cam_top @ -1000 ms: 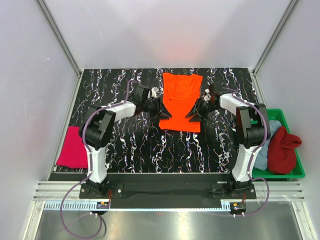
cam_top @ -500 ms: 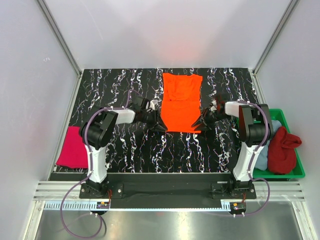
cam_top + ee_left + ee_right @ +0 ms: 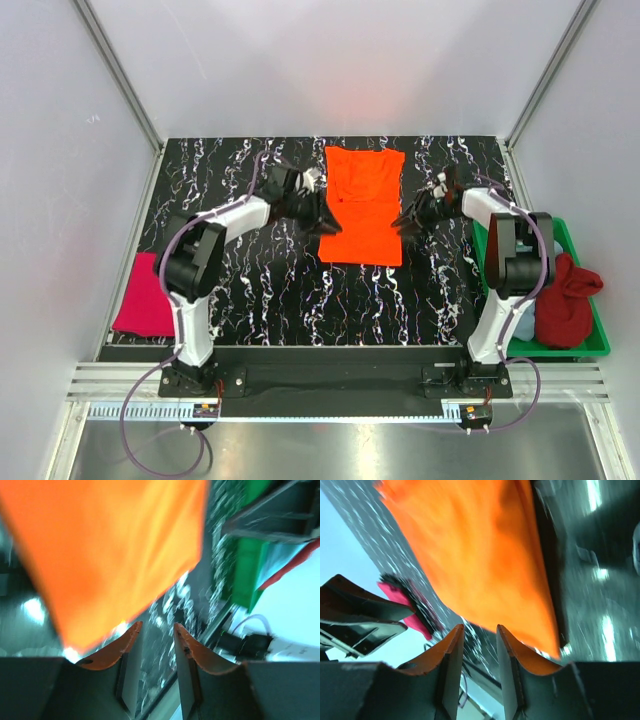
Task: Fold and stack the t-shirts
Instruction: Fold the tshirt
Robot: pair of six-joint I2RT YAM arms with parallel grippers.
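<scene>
Orange shirt [image 3: 362, 205] lies flat at the far centre of the table [image 3: 240, 290], a long panel with no sleeves showing at its sides and the collar end farthest from us. Half a second ago both grippers sat at its near hem corners. The left gripper [image 3: 322, 222] and right gripper [image 3: 401, 222] now flank its mid-length, and the hem looks as wide as before. We judge the crosswise fold still pending. Both jaws stand narrowly parted; we see no cloth between them.
</scene>
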